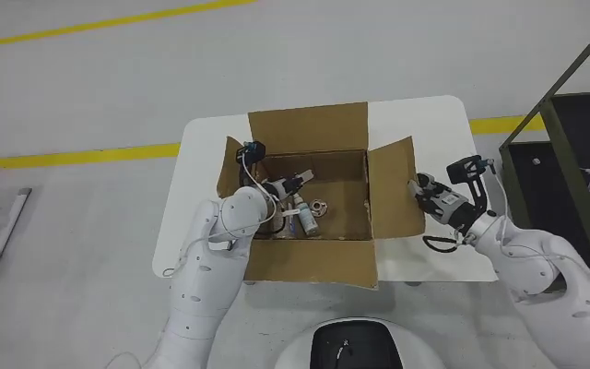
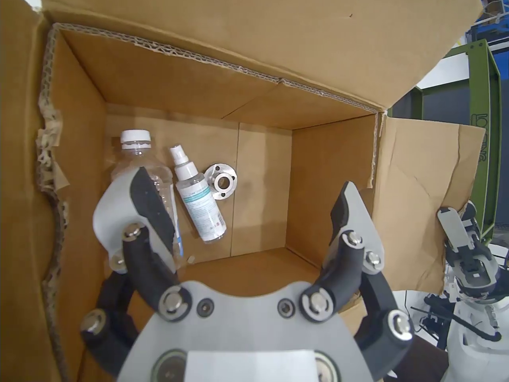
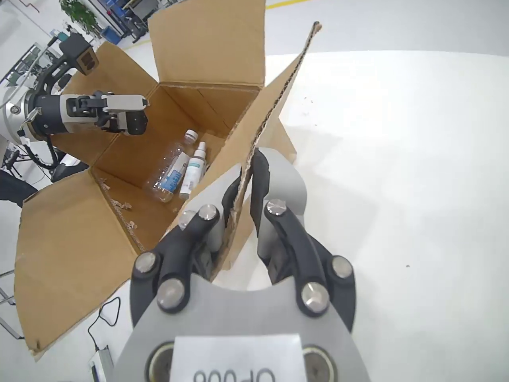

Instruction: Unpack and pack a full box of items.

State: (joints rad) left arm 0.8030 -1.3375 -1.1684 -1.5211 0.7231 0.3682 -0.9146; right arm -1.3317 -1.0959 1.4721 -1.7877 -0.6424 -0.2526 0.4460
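Fingers (image 2: 119, 204) of the left gripper (image 2: 243, 180) hang wide open and empty above the clear plastic bottle (image 2: 133, 160) in the brown cardboard box (image 2: 179, 81), likely grabbing it next, while the right fingers (image 3: 278, 184) pinch a flap (image 3: 262, 129).

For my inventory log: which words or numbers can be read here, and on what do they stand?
Spray bottle label: too small to read.
Water bottle label: blurred, unreadable.
Tag on right gripper: upside down, cut off.
Green frame lettering: sideways, partly hidden.
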